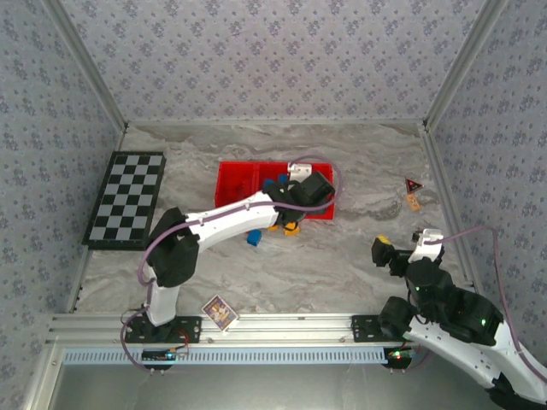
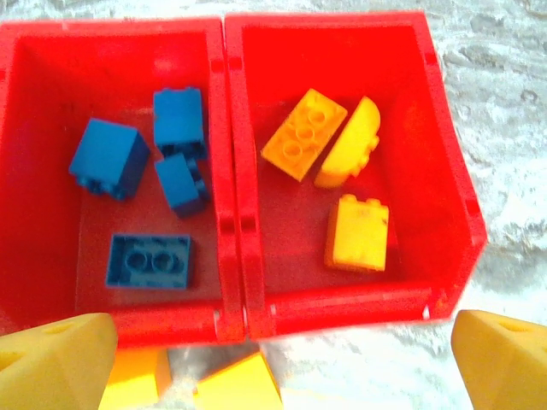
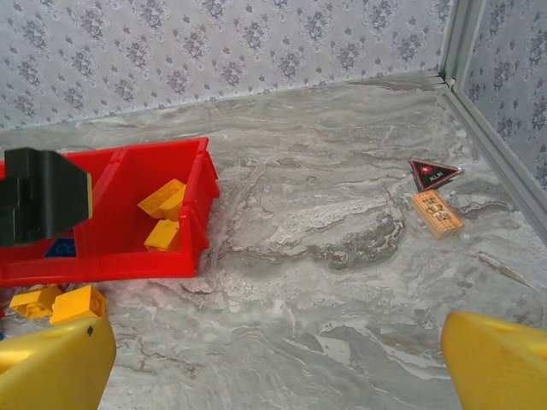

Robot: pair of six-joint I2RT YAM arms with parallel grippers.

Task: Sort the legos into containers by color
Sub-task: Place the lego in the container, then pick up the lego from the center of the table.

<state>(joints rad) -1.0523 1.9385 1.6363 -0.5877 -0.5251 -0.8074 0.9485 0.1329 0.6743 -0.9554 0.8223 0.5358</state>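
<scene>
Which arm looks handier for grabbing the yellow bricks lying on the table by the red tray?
Left, probably: the left gripper, open, hangs over the near edge of the tray, the loose yellow bricks right beside it. The right gripper sits far off to the side.

The tray (image 2: 232, 256) holds 4 legos (image 2: 108, 158) in its middle compartment, 3 in its right; 3 lie just before it

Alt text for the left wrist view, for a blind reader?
Looking down into two compartments of a red tray: four blue bricks in the left one, three orange-yellow bricks in the right. Two loose yellow bricks lie on the table just outside, between the fingers of the open left gripper.
</scene>
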